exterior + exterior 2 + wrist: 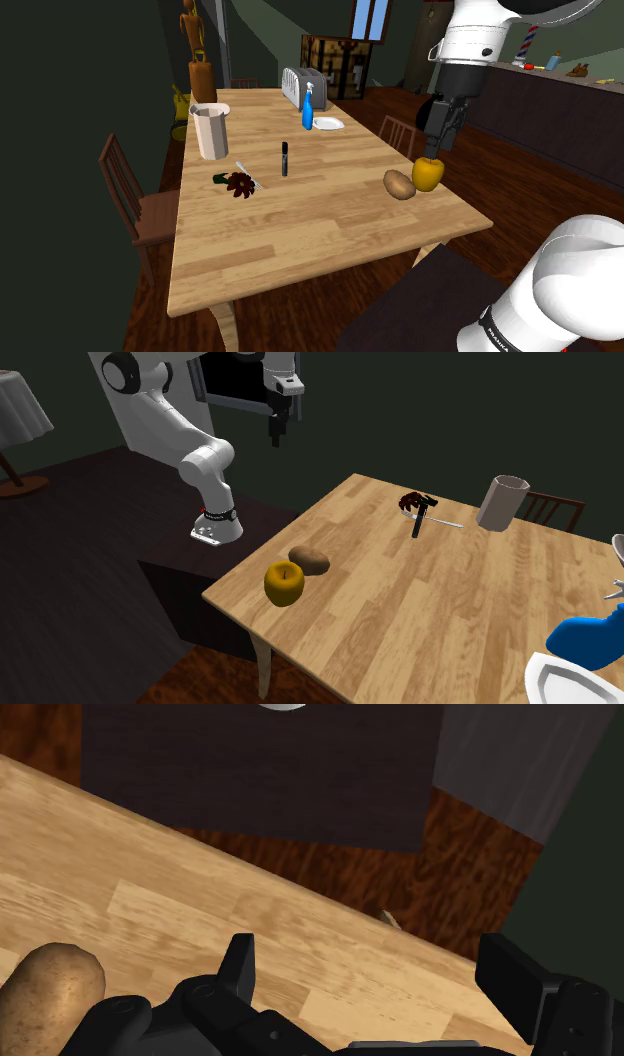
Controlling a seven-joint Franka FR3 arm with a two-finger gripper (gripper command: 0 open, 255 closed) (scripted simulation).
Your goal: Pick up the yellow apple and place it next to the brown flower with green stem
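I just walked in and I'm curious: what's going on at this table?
A white robot arm is going for the yellow apple. Its tool hangs open in the air above that end of the table, holding nothing. The apple sits near the edge by the robot's stand, right beside a potato. The flower it should end up next to lies farther across the table, near a black pen. The apple has not yet been picked up.

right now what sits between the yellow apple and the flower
A potato beside the apple, then a black marker near the flower, in the shoulder view.
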